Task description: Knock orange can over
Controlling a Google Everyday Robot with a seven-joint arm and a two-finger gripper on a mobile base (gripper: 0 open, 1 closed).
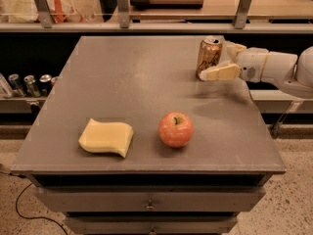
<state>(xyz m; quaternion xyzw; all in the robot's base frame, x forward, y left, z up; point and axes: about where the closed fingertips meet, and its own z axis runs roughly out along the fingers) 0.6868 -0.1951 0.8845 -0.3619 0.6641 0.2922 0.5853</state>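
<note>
Camera view: the pincer [220, 60], released and spread, is around the orange can [208, 58]; apple [175, 129] and sponge [106, 137] lie well away.

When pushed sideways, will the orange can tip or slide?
Likely tips: the orange can stands tall and narrow. Fallen, its round body may roll. The end effector sits low beside it, so sliding is possible.
</note>
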